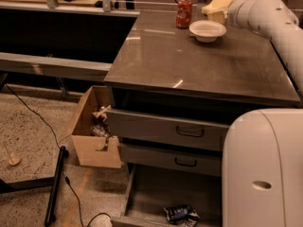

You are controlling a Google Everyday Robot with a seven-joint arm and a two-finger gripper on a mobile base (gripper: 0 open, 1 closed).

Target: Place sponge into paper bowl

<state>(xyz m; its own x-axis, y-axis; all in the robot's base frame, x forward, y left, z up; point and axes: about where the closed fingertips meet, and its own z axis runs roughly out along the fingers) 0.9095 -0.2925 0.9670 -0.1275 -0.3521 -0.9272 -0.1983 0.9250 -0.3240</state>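
the gripper (219,12) hangs at the far right of the cabinet top (199,65), at the end of the white arm (265,18). it appears clamped on the sponge (215,4) - the pale yellow block sticks out from its tip toward the left, off the surface.

the paper bowl (195,29) stands just in front of and below the sponge, nearer the camera, and looks empty. so the coming move likely turns on one relation: the bowl lies forward and down from the gripper, a short way off. the sponge's long axis seems to run roughly left to right, slightly tilted. the bowl looks only a little wider than the sponge, so it needs centring.

the red soda can (184,12) stands just beside the bowl on the left - apart, but close.

the sponge hides the jaws themselves, and its height above the rim is hard to judge from here.
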